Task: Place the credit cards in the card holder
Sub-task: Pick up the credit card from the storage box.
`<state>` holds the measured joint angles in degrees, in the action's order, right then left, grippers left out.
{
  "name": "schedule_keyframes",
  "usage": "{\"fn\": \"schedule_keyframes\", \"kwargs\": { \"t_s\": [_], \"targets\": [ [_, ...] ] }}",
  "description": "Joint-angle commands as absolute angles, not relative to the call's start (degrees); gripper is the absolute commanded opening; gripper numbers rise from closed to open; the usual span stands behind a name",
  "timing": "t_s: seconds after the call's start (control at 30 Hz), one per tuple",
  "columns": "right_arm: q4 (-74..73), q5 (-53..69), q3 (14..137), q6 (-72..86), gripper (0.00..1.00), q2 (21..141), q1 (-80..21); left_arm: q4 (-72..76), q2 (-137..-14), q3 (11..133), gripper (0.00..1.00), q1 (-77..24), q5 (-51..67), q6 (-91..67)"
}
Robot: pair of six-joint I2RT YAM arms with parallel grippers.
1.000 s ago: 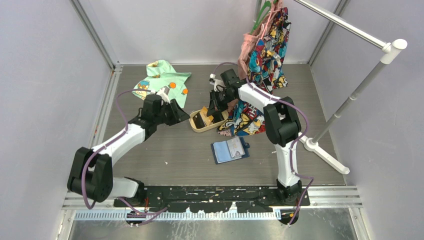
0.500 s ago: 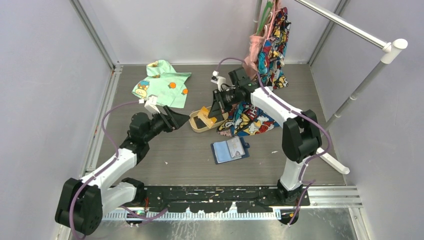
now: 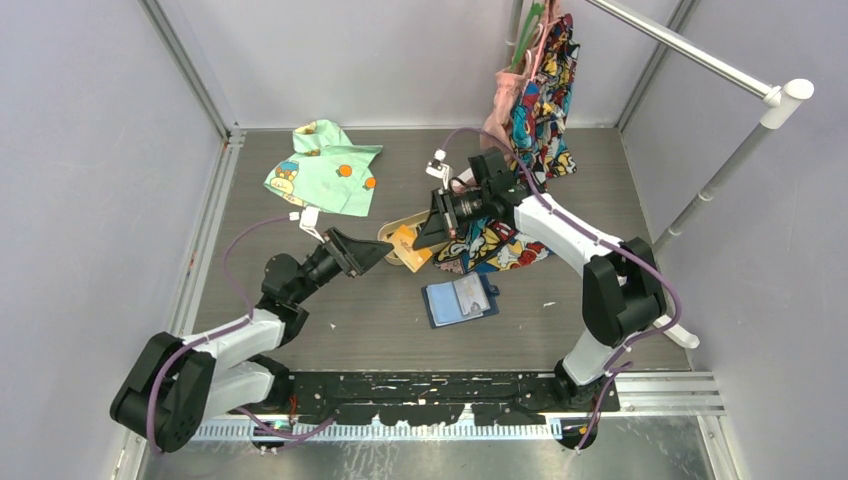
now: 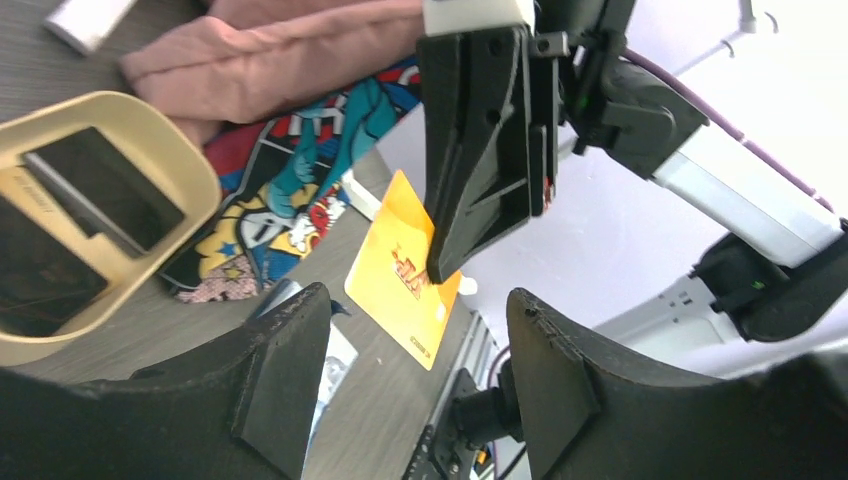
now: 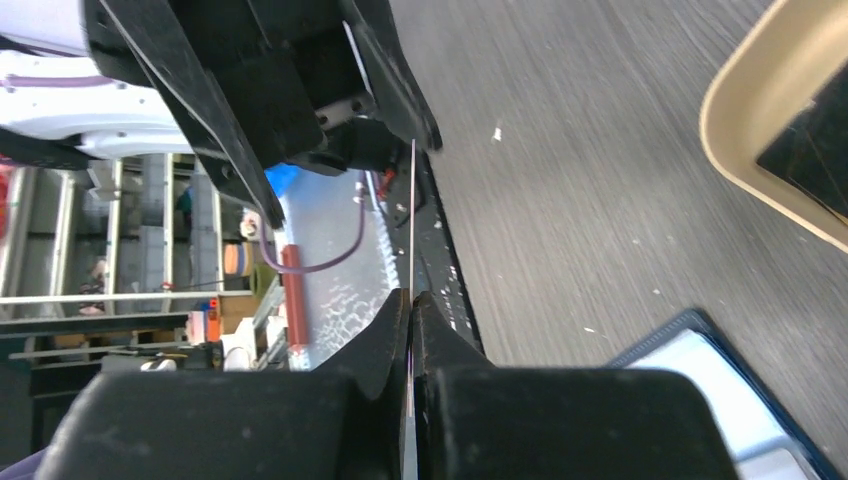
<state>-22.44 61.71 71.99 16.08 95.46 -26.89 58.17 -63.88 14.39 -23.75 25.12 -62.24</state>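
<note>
"What has the right gripper (image 4: 437,262) got?"

"A thin orange-yellow plastic card (image 4: 398,275), pinched by one edge and hanging below its jaws. I'd lower it edge-on into a pale pocket of the open navy-blue folding wallet (image 3: 460,298), which lies under those jaws, toward the bases."

"And the left gripper (image 3: 362,250)?"

"Spread wide, empty, facing the card. A second ago the right jaws were down in the tan oval tray (image 4: 200,185), and the left gripper has risen and opened wider since."

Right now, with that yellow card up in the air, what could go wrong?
The right gripper pinches the orange card by one end only, so it might twist or slip out. The open left gripper sits close to it; a misjudged move could knock it away.
</note>
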Motion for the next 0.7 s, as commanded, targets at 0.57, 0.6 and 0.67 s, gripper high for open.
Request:
{"fn": "schedule_keyframes", "kwargs": {
  "t_s": [0.57,0.6,0.67],
  "targets": [
    [-1.9,71.6,70.1,35.2,0.01,88.8,-27.3,61.4,-61.5,23.0,0.26,-30.0,23.5,-62.8],
    [-2.0,71.6,70.1,35.0,0.01,88.7,-27.4,62.0,-61.9,23.5,0.06,-30.0,24.1,-62.8],
    [-2.8,72.1,70.5,33.9,0.02,88.7,-27.2,62.3,-62.4,24.0,0.00,-30.0,25.3,-62.9]
  ]
}}
